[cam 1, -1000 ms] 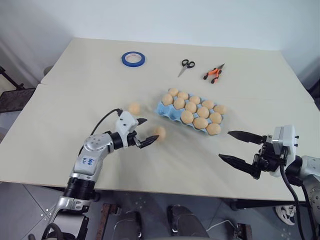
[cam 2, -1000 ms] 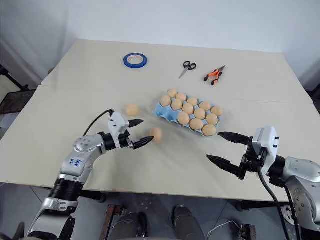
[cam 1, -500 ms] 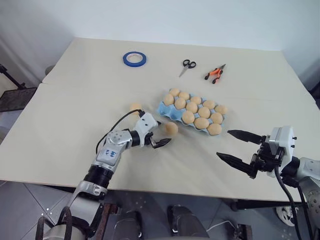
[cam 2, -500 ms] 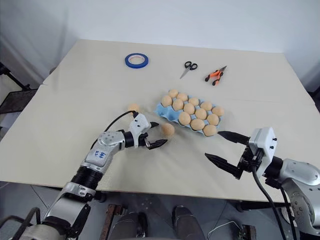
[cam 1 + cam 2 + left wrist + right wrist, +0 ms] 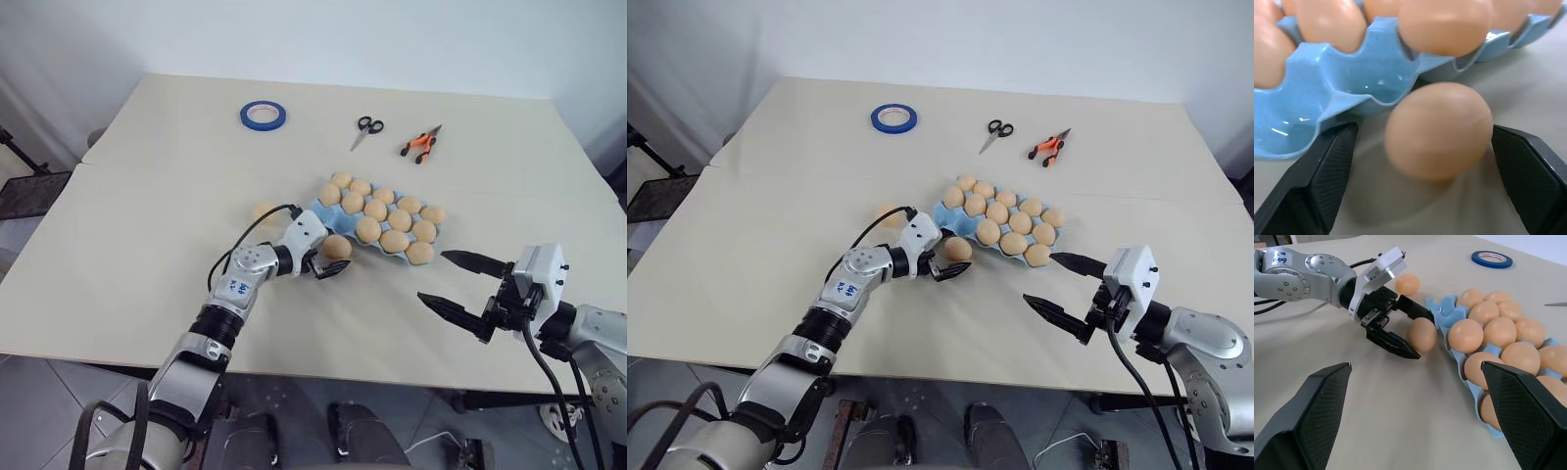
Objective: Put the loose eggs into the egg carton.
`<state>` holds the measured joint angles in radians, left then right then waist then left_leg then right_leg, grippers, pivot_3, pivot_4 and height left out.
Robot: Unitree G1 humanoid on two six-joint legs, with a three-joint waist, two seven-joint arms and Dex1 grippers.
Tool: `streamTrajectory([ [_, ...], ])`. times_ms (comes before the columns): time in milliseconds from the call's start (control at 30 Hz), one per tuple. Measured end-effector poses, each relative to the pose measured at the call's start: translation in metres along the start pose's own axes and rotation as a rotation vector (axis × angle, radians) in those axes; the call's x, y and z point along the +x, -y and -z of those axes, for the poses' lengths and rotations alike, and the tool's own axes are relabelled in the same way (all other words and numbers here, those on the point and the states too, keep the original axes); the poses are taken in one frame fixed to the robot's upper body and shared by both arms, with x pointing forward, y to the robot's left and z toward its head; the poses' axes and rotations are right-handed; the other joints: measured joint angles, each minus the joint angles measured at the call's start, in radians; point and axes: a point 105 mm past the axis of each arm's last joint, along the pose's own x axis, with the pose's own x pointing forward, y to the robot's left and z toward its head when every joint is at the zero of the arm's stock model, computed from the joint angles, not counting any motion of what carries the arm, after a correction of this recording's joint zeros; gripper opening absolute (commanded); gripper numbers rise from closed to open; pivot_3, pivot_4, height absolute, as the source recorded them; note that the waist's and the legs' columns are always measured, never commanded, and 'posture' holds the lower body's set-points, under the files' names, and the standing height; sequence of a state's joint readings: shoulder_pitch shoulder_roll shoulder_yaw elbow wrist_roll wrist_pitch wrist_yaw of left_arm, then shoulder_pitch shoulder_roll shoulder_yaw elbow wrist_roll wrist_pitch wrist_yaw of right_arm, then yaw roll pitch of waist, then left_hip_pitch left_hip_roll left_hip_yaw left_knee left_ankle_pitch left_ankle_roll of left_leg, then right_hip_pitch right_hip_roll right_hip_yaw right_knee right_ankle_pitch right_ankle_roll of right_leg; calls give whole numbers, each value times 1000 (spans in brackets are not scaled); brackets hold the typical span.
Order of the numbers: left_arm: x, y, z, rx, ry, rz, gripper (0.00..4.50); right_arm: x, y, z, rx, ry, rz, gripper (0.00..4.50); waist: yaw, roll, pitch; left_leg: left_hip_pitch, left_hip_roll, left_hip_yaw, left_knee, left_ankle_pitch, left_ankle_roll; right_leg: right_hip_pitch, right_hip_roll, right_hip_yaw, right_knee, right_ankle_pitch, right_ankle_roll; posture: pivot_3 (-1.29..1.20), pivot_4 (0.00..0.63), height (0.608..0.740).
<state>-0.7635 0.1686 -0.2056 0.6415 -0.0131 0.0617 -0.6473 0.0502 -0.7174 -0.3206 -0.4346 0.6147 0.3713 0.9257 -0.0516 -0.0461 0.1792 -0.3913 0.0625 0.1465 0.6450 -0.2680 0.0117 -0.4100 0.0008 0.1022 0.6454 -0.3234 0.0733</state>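
The light blue egg carton sits mid-table with several eggs in its cups; its cup nearest my left gripper is empty. One loose egg lies on the table right against the carton's near left corner. My left gripper is open, with its fingers on either side of this egg and a visible gap on one side in the left wrist view. A second loose egg rests to the left, partly behind my left arm. My right gripper hovers open and empty near the table's front right, short of the carton.
At the far side lie a blue tape roll, black scissors and orange-handled pliers. The table's front edge runs just below both arms. A seam crosses the tabletop on the left.
My left gripper has moved right toward the carton, staying open. The egg between its fingers has shifted right with it, up to the carton's corner. The right gripper has drifted slightly left.
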Motion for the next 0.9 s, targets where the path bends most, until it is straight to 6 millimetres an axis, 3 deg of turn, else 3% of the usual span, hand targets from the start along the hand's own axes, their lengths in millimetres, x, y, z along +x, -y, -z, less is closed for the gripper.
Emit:
streamTrajectory([
  [33, 2, 1, -2, 3, 9, 3, 3967, 0, 0, 0, 0, 0, 3, 4500, 0, 0, 0, 0, 0, 0, 0, 0, 0, 0, 0, 0, 0, 0, 0, 0, 150, 740],
  [167, 6, 5, -6, -3, 39, 11, 2659, 0, 1, 0, -2, -2, 10, 4500, 1, 0, 0, 0, 0, 0, 0, 0, 0, 0, 0, 0, 0, 0, 0, 0, 150, 740],
  [233, 6, 5, -6, -8, 42, 6, 2359, 0, 2, 1, -4, -4, 17, 4500, 1, 0, 0, 0, 0, 0, 0, 0, 0, 0, 0, 0, 0, 0, 0, 0, 150, 740],
  [367, 2, 1, -7, -14, 43, 1, 2358, 1, 3, 2, -6, -4, 21, 4500, -1, 0, 0, 0, 0, 0, 0, 0, 0, 0, 1, 0, 0, 0, 0, 0, 150, 740],
  [500, -17, 3, -11, -46, 97, 66, 2357, 1, 3, 1, -14, 2, 24, 4500, -4, 0, 0, 0, 1, 1, 0, 0, -1, 0, 2, 0, 1, 0, 0, 0, 150, 740],
  [600, -28, 7, -30, -81, 219, 113, 2357, 2, 3, 2, -13, 5, 26, 4500, 0, 1, 0, 0, 2, 0, 1, 0, -1, 0, 2, 0, 1, 0, 0, 0, 150, 740],
  [700, -37, -2, -52, -113, 309, 88, 2357, 4, 4, 0, -19, 10, 23, 4500, 3, 1, 0, 0, 1, 0, 2, 0, -1, 1, 1, 0, 1, 0, 1, 0, 150, 740],
  [900, -23, -17, -71, -104, 336, 9, 2357, 7, 4, 5, -4, 2, 21, 4500, 7, 1, 0, 0, 0, 0, 3, 0, 0, 1, 1, 1, 1, 1, 2, 0, 150, 740],
])
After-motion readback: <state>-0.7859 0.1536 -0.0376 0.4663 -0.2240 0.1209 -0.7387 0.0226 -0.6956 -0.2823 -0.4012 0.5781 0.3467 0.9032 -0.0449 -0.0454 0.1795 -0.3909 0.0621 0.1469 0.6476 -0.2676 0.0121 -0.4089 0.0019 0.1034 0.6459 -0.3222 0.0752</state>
